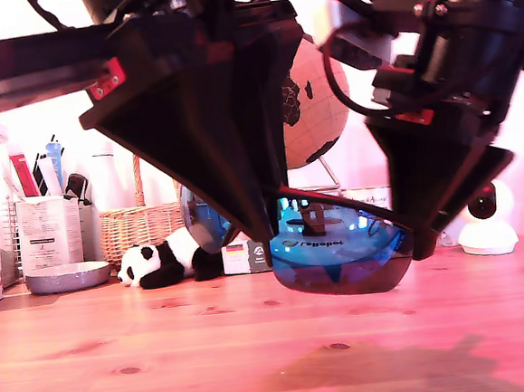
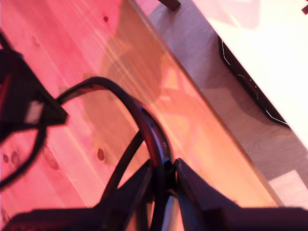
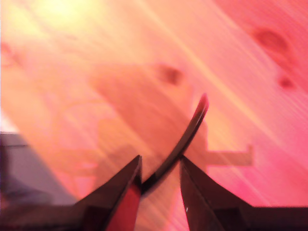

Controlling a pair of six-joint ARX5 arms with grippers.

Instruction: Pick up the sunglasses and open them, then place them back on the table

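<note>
In the exterior view you see the sunglasses [image 1: 339, 258] held clear above the table [image 1: 167, 367] between two arms. In the first wrist view, my first gripper [image 2: 164, 174] pinches their frame. In the second wrist view, my second gripper [image 3: 161, 174] clamps one thin arm.

A strong pink-red cast tints every view. Behind the globe [image 1: 314, 101] the background is blown out to white, leaving both arms as near-black silhouettes. A soft shadow spreads on the table [image 1: 120, 352] below the sunglasses [image 1: 339, 249], whose lenses carry bright reflections. Both wrist views are soft, the second markedly blurred with glare.
</note>
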